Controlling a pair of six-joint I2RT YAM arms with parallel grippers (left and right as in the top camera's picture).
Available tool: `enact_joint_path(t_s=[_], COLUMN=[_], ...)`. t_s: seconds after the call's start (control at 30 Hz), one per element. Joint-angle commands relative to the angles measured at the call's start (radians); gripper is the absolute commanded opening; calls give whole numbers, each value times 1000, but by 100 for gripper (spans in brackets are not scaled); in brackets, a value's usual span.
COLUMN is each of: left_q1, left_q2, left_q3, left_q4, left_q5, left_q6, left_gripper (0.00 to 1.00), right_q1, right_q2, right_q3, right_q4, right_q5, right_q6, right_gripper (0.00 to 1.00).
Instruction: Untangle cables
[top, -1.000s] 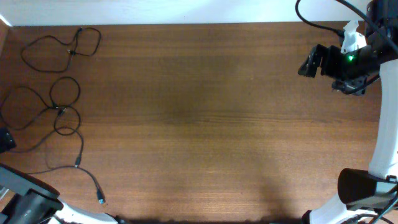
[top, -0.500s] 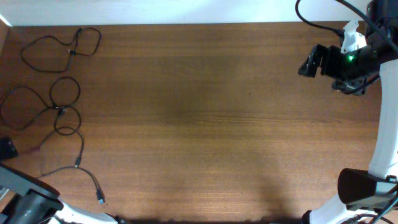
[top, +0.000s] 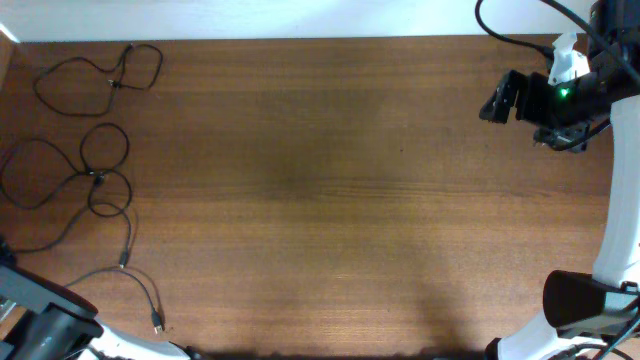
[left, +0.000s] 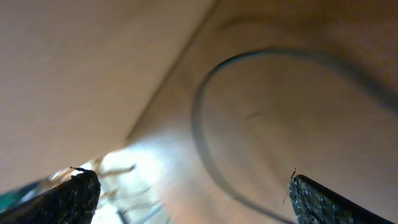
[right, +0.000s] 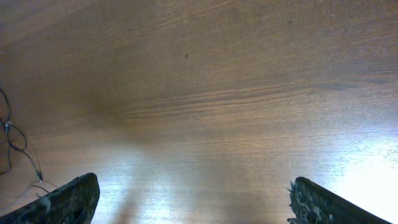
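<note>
Gaping wide with nothing held, the left gripper (left: 189, 196) hovers over a blurry loop of the cables (top: 97, 178), sprawled along the left edge of the wooden table (top: 330, 200), while the right gripper (right: 196, 202), equally open and empty, hangs well apart.

From where I stand, nothing can be read: no words, labels, brand marks or numbers show on the table (top: 320, 200), on the cables (top: 97, 176) or on either arm. The only sign of any kind is a small green light (top: 563, 94) glowing on the right arm, just behind the right claw (top: 492, 105), and it carries no lettering.
</note>
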Motion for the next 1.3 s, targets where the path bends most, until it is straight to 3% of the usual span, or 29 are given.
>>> enact_joint_path(t_s=[0.0,0.17,0.27,0.4,0.53,0.63,0.7,0.8,0.93,1.03,1.27], left_q1=[-47,-109,-151,-229,-328,-372,-385,-376,-346,-333,-332], left_q2=[-62,-60,-60,-47,-21,-20,-19,-17,43,105,170], left_q3=[5,4,4,-1,-1,-1,-1,-2,-2,-2,-2], left_q4=[4,34,54,46,48,0,0,-40,-82,-97,-52], left_q5=[451,1166,1225,1193,884,839,709,448,383,391,393], left_q6=[-13,-13,-13,-37,-298,-293,-332,-489,-348,-333,-333], left_gripper=[99,99,99,99,99,99,99,99,98,98,68], right_q1=[5,5,5,5,5,5,5,5,5,5,5], right_q2=[12,12,12,12,12,12,12,12,12,12,12], right_q3=[0,0,0,0,0,0,0,0,0,0,0], right_q4=[3,10,11,18,15,5,1,-5,-6,-7,-13], right_q5=[8,8,8,8,8,8,8,8,8,8,8], right_q6=[6,7,7,7,7,7,7,7,7,7,7], right_gripper=[98,98,98,98,98,98,98,98,98,98,98])
